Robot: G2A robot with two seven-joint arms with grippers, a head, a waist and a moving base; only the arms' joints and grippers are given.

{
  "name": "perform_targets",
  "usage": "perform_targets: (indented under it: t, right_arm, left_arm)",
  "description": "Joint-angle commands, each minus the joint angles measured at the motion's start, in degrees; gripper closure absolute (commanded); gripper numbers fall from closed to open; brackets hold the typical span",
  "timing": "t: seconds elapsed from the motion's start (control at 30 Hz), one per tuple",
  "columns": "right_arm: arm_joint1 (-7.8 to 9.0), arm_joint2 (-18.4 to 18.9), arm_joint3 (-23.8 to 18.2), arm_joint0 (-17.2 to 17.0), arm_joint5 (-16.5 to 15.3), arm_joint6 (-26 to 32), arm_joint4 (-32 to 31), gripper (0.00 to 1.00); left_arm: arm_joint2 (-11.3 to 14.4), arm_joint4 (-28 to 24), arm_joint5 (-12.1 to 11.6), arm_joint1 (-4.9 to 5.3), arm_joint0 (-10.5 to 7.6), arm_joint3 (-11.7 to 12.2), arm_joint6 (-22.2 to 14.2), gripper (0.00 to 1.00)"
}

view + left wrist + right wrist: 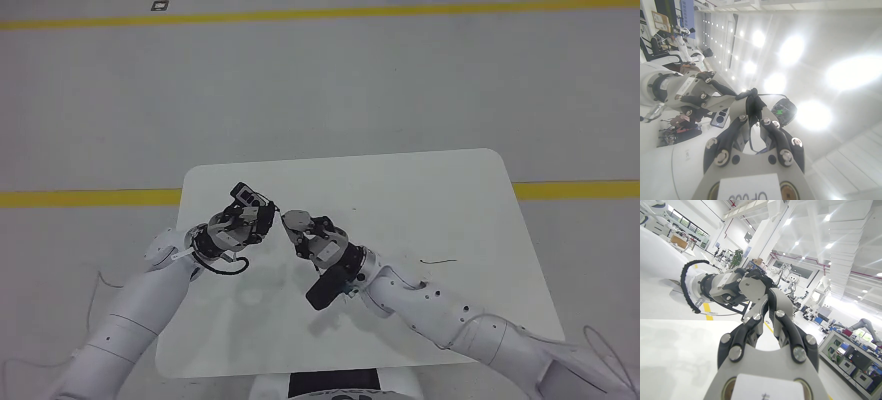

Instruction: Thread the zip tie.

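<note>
Above the left half of the white table (pixel 420 190) my two grippers meet tip to tip. My left gripper (pixel 271 215) (pixel 753 103) is shut on a thin black zip tie (pixel 750 136). Its strap loops down between the fingers, and a thin end (pixel 772 94) sticks out past the tips. My right gripper (pixel 288 221) (pixel 768 297) comes in from the other side, shut, and pinches the tie's dark end (pixel 751 92) right at the left fingertips. In the right wrist view the left gripper (pixel 766 281) sits just beyond my own closed pads, and the tie is hidden there.
A second thin dark zip tie (pixel 437 262) lies flat on the table to the right of the arms. A black cable (pixel 228 266) curls beside the left wrist. The table's far part is bare.
</note>
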Motion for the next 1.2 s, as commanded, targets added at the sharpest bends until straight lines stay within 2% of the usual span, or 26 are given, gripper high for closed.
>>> perform_targets:
  t: [0.0, 0.4, 0.8, 1.17]
  right_arm:
    - [0.01, 0.0, -0.04, 0.03, 0.0, 0.01, 0.0, 1.0]
    - [0.53, 1.21, -0.27, -0.73, 0.0, 0.23, 0.0, 1.0]
    - [1.46, 4.85, -0.79, -3.57, 0.0, -0.23, 0.0, 1.0]
    - [2.04, 6.55, -0.97, -5.19, 0.0, -0.52, 0.0, 1.0]
  left_arm:
    - [0.0, 0.0, 0.0, 0.0, 0.0, 0.0, 0.0, 1.0]
    - [0.0, 0.0, 0.0, 0.0, 0.0, 0.0, 0.0, 1.0]
    - [0.0, 0.0, 0.0, 0.0, 0.0, 0.0, 0.0, 1.0]
    - [0.0, 0.0, 0.0, 0.0, 0.0, 0.0, 0.0, 1.0]
